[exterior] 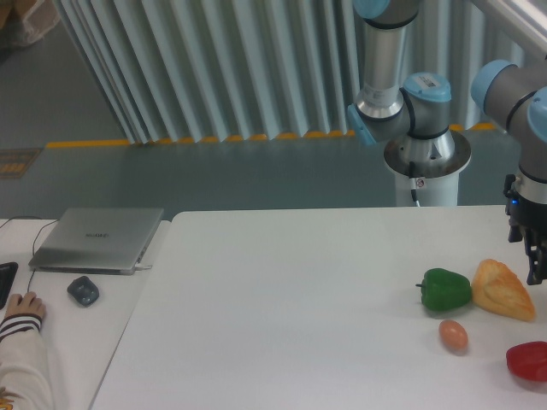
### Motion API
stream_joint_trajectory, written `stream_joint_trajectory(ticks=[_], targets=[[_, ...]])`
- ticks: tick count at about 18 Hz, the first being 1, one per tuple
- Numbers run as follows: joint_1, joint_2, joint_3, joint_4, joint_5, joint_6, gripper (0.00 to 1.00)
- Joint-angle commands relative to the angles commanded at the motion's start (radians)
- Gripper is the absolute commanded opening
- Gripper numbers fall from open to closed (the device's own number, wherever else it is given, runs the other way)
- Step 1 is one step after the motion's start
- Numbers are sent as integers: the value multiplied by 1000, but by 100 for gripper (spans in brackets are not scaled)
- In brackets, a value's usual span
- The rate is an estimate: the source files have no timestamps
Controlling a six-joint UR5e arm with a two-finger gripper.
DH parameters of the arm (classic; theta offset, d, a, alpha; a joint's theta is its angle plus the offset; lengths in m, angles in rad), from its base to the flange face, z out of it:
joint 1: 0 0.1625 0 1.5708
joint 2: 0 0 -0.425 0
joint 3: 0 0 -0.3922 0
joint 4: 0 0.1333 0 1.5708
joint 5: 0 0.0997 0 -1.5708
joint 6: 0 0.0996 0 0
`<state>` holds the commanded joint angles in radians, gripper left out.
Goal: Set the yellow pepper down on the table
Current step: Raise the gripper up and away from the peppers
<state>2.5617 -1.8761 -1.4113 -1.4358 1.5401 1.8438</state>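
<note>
Resting on the table [282,299]: one green pepper [446,289], one red pepper [527,360].

A green pepper [445,289] touches a bread roll [503,289]; near them an egg [454,334] and a red pepper [528,360] — well apart, a closed laptop [98,238], a mouse [83,290].

white table [282,299], green pepper [445,289], egg [454,334]

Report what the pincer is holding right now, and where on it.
It cannot be told. The pincer hangs at the frame's right edge beside the bread-like lump, its tips partly cut off; no yellow pepper is visible.
</note>
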Motion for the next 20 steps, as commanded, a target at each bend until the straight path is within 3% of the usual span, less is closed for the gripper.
stream_joint_trajectory(ticks=[4,8,9,11,16,20], targets=[[0,5,0,0,3,3,100],[41,8,-47,29,3,11,100],[66,38,-90,66,9,15,100],[109,83,-124,83,11,43,100],[152,97,-109,71,104,58,100],[189,72,-69,72,165,118,100]])
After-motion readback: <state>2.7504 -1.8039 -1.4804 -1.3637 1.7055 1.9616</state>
